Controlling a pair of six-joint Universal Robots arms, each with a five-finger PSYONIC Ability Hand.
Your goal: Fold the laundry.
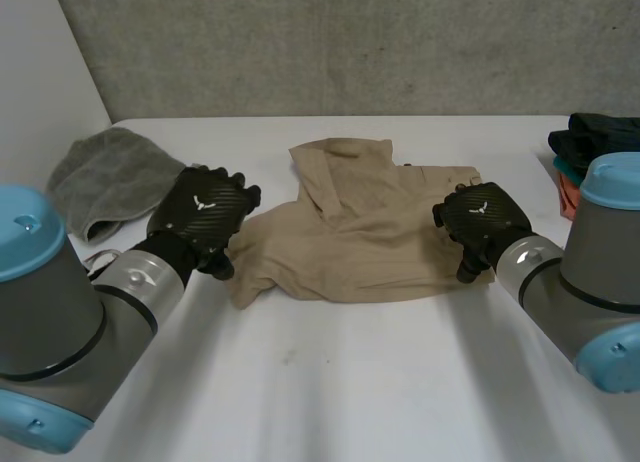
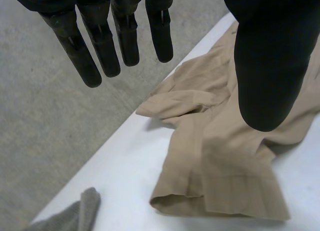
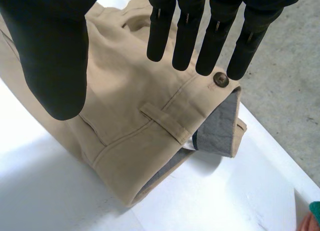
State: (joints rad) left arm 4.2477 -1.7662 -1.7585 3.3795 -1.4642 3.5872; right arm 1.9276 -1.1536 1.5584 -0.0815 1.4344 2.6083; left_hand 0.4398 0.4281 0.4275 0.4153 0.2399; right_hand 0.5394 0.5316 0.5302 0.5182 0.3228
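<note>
tan trousers, grey towel, white table.

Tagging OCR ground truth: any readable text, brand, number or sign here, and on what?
No readable text, number or sign anywhere.
White winged mark, no letters, on the back of the left robot hand and right robot hand.
On the tan trousers, a white scrap inside the waistband, maybe a tag: too small to read.

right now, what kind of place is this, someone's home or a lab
Probably a robot test bench for laundry folding, not a home: a bare white table, tan trousers crumpled between the left hand and right hand, a grey towel and a pile of clothes at the sides.
</note>
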